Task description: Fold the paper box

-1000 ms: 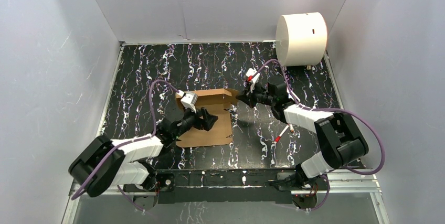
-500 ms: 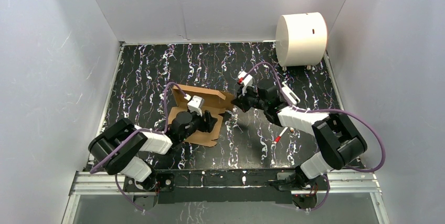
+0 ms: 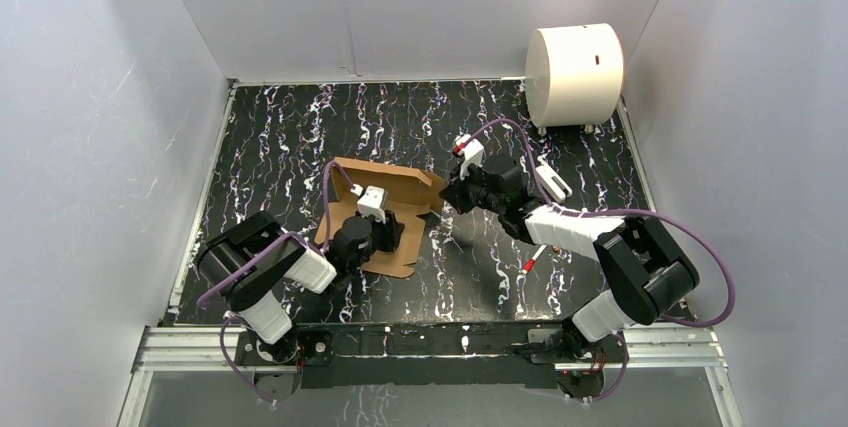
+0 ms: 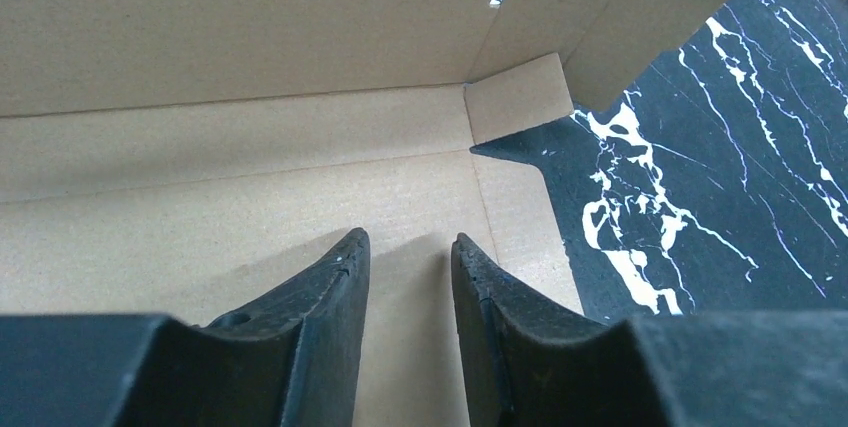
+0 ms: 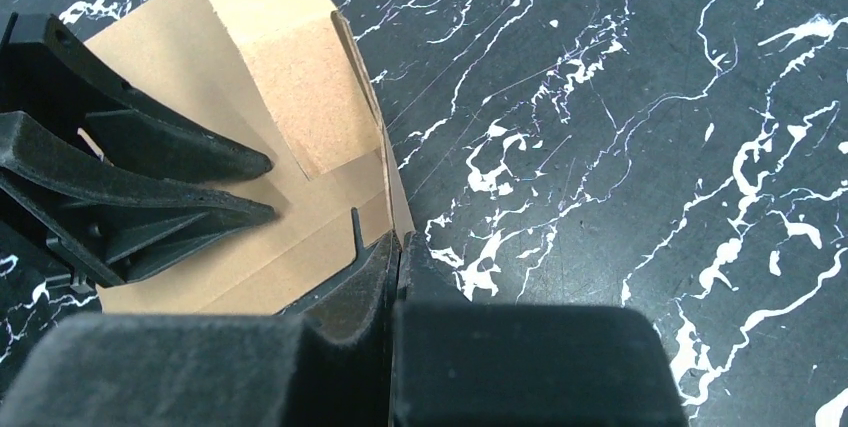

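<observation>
Left gripper: low over the flat base panel of the brown thin-cardboard paper box, jaws a narrow gap apart, nothing between them. The box sits left of centre on the black, white-veined table, with its far panel folded upright and its right-hand flap raised. Right gripper: pinched tight on the box's right edge, at the corner by that flap. Far right, well apart from both arms: large white cylinder by the far wall.
</observation>
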### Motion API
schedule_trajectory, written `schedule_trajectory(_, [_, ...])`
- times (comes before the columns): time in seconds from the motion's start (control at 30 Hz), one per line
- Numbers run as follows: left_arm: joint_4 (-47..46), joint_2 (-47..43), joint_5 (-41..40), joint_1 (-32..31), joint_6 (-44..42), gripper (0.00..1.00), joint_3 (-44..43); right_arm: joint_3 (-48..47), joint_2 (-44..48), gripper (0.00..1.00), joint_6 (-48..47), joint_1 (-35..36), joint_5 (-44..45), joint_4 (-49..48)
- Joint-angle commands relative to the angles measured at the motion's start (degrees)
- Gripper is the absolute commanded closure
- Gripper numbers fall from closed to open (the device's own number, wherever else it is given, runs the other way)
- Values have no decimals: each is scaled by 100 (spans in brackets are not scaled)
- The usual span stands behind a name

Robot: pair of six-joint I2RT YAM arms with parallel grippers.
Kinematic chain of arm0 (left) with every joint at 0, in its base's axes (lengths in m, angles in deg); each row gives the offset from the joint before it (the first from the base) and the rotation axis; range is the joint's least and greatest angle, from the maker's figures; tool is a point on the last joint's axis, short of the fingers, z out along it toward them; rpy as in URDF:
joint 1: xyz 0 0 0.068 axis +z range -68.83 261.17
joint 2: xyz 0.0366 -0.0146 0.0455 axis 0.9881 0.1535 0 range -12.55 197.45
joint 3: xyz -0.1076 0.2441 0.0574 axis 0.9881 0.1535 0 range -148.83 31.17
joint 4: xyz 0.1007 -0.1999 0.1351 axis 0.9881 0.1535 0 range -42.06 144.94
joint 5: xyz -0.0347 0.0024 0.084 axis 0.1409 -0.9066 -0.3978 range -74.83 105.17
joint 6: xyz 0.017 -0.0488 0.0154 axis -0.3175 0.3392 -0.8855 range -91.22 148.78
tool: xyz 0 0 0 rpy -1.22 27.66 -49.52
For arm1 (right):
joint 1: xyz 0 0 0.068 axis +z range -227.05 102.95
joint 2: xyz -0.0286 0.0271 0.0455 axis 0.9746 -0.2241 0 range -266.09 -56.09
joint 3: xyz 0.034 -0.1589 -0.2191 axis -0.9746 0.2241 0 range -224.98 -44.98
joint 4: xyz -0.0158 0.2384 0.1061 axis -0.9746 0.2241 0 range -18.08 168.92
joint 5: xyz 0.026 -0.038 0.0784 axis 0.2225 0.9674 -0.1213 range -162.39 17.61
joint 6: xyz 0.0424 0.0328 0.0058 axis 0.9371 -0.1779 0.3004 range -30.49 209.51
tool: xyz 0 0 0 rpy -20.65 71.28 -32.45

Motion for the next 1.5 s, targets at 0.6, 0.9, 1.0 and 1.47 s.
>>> schedule_trajectory(0.6, [-1449,930,-115,-278,852,71,-55,-66,-111,94,932,1522,2904,-1222])
schedule_trajectory(0.9, [-1777,974,-313,-278,925,71,138,394,-358,93,992,1684,3106,-2038])
schedule_trajectory(1.0, [-1803,875,-331,-275,897,70,163,313,-281,93,957,1693,2909,-1945])
schedule_trajectory(1.47, [-2109,1146,-474,-261,1225,74,248,155,-492,83,1283,1808,2311,-1893])
